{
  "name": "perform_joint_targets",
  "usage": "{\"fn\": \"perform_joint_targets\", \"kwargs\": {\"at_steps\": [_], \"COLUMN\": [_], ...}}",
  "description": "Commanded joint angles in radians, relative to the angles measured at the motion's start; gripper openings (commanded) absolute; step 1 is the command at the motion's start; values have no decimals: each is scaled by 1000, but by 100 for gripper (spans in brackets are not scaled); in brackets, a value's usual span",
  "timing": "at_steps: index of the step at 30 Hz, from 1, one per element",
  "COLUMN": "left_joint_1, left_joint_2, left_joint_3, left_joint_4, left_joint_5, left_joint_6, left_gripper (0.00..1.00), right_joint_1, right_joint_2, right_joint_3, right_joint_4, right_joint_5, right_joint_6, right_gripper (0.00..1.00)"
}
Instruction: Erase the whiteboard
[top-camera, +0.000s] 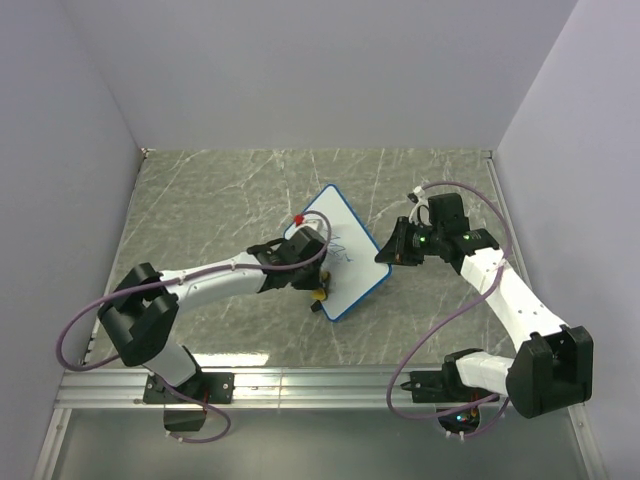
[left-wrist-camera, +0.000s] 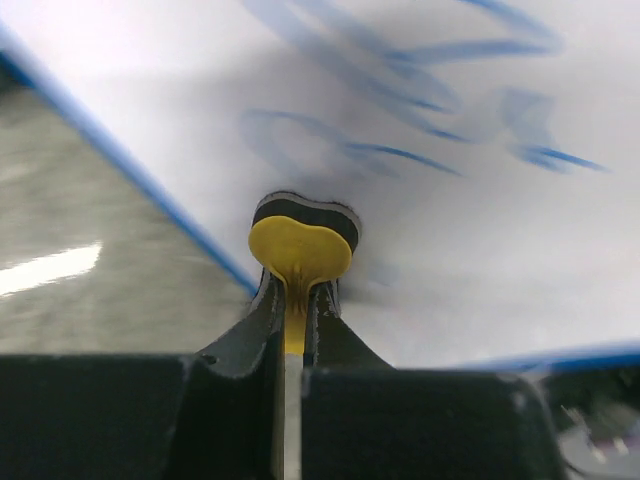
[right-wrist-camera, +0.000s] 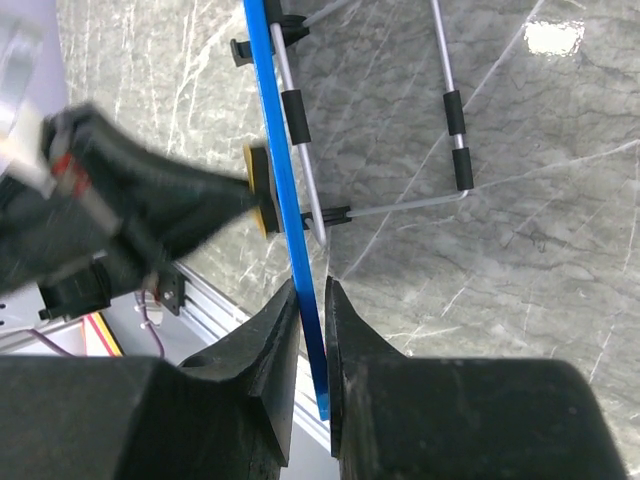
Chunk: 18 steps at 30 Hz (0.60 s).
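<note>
The whiteboard, white with a blue rim, is tilted up off the marble table. Blue scribbles cover its middle. My right gripper is shut on the board's right edge; the blue rim runs between its jaws. The board's wire legs with black feet show behind it. My left gripper is shut on the small yellow eraser and presses it to the board near the left rim, below the scribbles. The eraser also shows in the top view and the right wrist view.
A small red piece sits on my left arm's wrist. Grey walls close in the table on the left, back and right. An aluminium rail runs along the near edge by the arm bases.
</note>
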<state>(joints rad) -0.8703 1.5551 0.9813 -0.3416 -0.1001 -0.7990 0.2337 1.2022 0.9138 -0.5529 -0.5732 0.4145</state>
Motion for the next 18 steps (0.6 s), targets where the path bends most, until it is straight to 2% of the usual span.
{"fn": "perform_joint_targets", "kwargs": {"at_steps": [1, 2, 5, 8, 13, 18], "left_joint_1": [-102, -149, -232, -243, -161, -7], "left_joint_2": [34, 49, 121, 132, 77, -41], "left_joint_3": [117, 134, 212, 220, 85, -41], "left_joint_4": [53, 52, 20, -7, 24, 18], "left_joint_5": [108, 150, 163, 142, 131, 103], "left_joint_6": [35, 40, 60, 44, -34, -55], "left_gripper": [0, 0, 0, 0, 0, 0], "right_joint_1": [6, 6, 7, 7, 9, 7], "right_joint_2": [-9, -3, 13, 26, 22, -10], "right_joint_3": [22, 25, 59, 83, 99, 70], "right_joint_4": [-8, -10, -13, -18, -24, -21], "right_joint_5": [22, 22, 24, 21, 19, 16], "right_joint_6": [35, 35, 37, 41, 44, 47], "right_gripper": [0, 0, 0, 0, 0, 0]}}
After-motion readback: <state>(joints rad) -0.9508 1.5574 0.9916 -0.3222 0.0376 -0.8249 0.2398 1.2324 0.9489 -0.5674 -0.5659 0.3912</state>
